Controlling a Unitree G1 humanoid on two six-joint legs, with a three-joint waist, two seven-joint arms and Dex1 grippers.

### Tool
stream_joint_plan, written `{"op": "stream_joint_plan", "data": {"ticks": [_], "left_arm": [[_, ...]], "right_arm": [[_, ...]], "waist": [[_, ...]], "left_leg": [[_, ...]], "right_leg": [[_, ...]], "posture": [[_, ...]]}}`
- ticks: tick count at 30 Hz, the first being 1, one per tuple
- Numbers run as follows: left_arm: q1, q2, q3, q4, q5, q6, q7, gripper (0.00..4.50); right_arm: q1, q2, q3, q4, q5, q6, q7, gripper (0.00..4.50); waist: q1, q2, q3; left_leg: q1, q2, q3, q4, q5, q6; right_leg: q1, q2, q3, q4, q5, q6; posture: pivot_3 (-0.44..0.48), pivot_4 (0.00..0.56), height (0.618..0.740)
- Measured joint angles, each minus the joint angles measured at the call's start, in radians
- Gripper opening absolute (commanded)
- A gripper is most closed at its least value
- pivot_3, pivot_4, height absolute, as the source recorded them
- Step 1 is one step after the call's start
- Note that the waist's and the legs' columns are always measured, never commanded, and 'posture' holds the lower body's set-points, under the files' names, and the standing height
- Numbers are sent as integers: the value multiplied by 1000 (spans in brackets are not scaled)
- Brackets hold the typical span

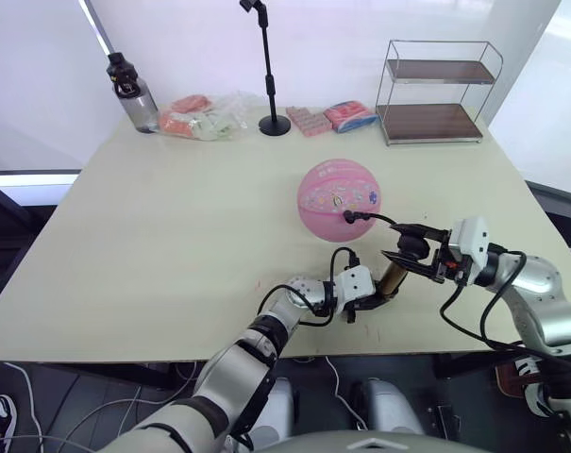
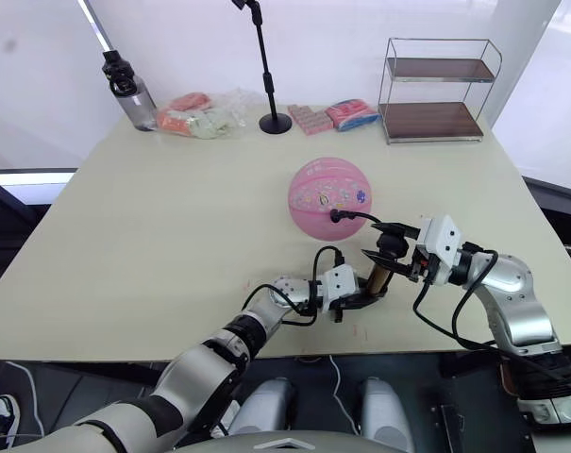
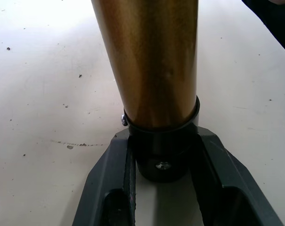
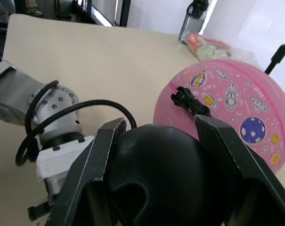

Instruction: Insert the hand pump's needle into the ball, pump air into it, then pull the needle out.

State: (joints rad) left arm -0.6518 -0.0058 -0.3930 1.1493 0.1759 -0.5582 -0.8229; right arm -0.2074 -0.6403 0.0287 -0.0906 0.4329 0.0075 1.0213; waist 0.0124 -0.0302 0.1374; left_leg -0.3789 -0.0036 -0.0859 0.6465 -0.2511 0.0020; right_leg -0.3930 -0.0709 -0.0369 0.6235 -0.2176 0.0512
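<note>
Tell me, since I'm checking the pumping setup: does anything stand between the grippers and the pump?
Nothing visible does. The left gripper already clamps the black base cap of the hand pump, and the right gripper grips its black handle. The needle sits in the ball.

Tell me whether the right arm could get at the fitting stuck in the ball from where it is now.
Probably not right away. The right gripper is shut on the handle of the hand pump, so it must let go first. Otherwise the way looks free: the needle fitting sits on the near side of the ball, with nothing between.
</note>
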Motion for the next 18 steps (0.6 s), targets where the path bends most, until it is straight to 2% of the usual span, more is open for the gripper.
{"op": "stream_joint_plan", "data": {"ticks": [4, 8, 14, 18], "left_arm": [[-5, -9, 0, -8, -3, -9, -13, 1096], [-7, -6, 1, -9, -2, -10, -16, 1096], [-10, -4, 1, -10, -2, -10, -12, 1096], [-11, -5, 1, -12, -3, -10, -18, 1096]], "right_arm": [[-38, -82, -55, -97, 94, 157, -2, 1832], [-101, -147, -135, -180, 209, 280, -3, 1832], [-226, -230, -243, -216, 363, 442, -14, 1832], [-261, -249, -253, -216, 407, 518, -39, 1832]], "waist": [[3, 10, 11], [2, 8, 14], [1, 8, 18], [2, 7, 20]], "left_leg": [[-4, -7, 2, 0, 3, 5], [-5, -8, 1, 0, 3, 5], [-4, -5, 2, 0, 2, 4], [-5, -5, 3, 0, 3, 5]], "right_leg": [[-3, -2, 1, 0, 2, 4], [-3, -2, 0, -1, 2, 4], [-3, -3, 0, -1, 0, 0], [-3, -3, -1, -1, 0, 0]], "posture": [[0, 150, 740], [0, 150, 740], [0, 150, 740], [0, 150, 740]]}}
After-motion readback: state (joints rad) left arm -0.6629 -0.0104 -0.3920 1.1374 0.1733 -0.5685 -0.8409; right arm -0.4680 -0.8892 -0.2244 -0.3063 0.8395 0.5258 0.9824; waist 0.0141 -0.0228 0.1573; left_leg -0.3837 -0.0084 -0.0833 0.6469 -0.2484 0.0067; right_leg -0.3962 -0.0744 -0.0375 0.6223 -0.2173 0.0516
